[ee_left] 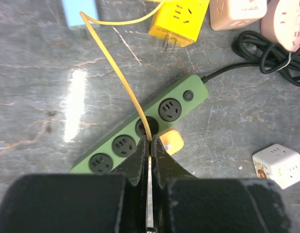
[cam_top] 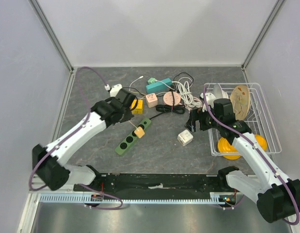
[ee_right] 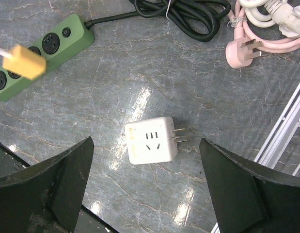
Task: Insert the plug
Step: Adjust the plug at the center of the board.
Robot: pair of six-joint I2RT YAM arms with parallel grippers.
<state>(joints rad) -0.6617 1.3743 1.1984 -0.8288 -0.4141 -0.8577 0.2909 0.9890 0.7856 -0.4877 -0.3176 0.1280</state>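
Left claw (ee_left: pixel 150 141) tight on cable (ee_left: pixel 118 77), wrist view only; plug (ee_left: pixel 172 141) perhaps above strip (ee_left: pixel 170 109); right claw (ee_right: pixel 145 145) wide.

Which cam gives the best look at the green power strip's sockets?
Left wrist: the green power strip is close up, sockets and switch sharp, though the left claw and yellow cable cover part. Top external shows its full length but small. Right wrist catches most of it, partly covered.

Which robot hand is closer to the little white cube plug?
The right. The right gripper hangs open over the white cube. The left gripper is farther off, shut on the yellow cable over the green power strip.
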